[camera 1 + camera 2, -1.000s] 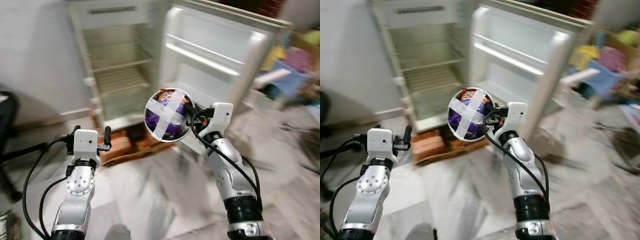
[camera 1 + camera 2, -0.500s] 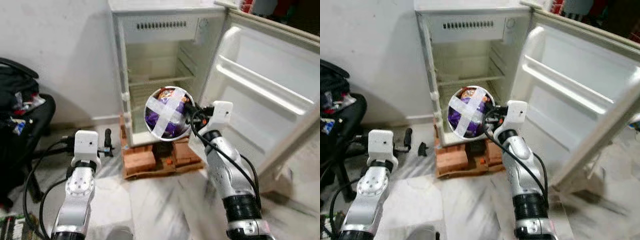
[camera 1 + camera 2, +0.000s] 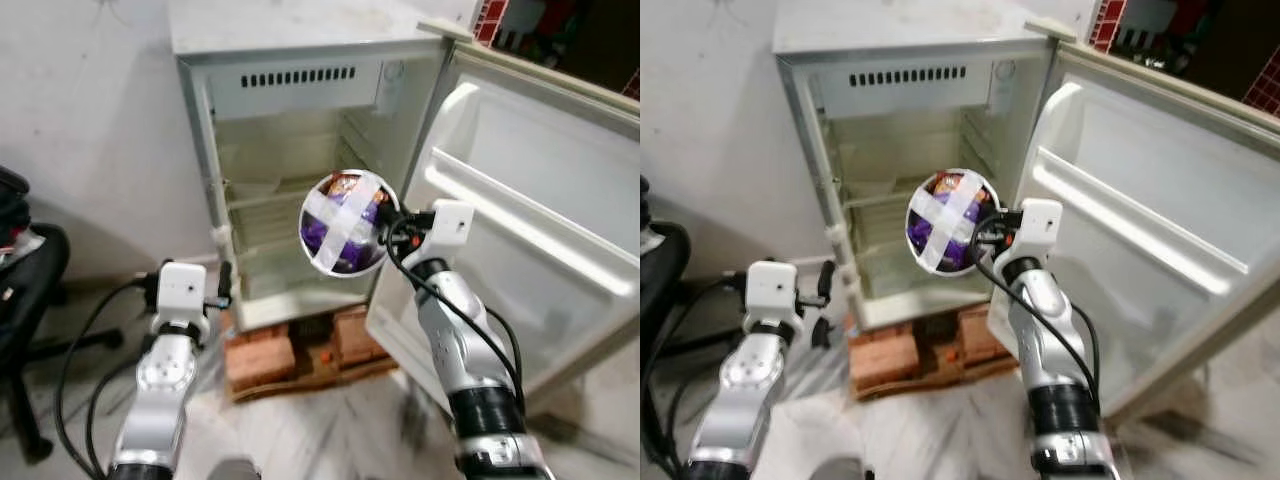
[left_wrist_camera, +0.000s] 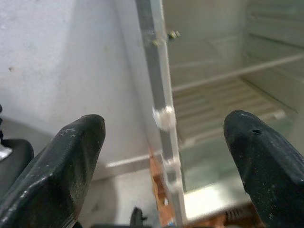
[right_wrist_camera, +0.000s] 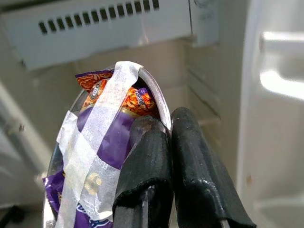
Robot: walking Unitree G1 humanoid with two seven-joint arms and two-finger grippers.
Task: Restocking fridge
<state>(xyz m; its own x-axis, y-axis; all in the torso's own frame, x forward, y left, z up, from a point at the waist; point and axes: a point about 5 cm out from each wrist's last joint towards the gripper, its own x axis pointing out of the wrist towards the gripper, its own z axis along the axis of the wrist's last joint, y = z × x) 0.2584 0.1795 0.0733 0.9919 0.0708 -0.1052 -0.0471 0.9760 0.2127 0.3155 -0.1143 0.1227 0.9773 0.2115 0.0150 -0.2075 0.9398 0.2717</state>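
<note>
- A small white fridge (image 3: pixel 300 60) is faced head-on, its door (image 3: pixel 520 200) swung wide open to the right
- A round metal bowl (image 3: pixel 343 222) is held up by the right gripper (image 5: pixel 166 156) in front of the fridge's open compartment, at the level of the shelf (image 3: pixel 265 195)
- The bowl's rim is pinched between the two black fingers (image 5: pixel 147 166), which are pressed nearly together with only the thin metal edge between them
- The bowl is packed with purple and orange snack packets (image 5: pixel 102 142), strapped in under a cross of white tape (image 3: pixel 345 215)
- The left gripper (image 4: pixel 161 142) is held low and forward near the fridge's left edge, its fingers spread wide apart with nothing between them
- Through that gap the fridge's left door frame (image 4: pixel 159 95) and wire shelves are seen
- The fridge is propped on bricks (image 3: pixel 260 355) on the marble floor (image 3: pixel 920 440)
- A black chair (image 3: pixel 25 290) is seen at the far left, beside the white wall (image 3: pixel 80 130)
</note>
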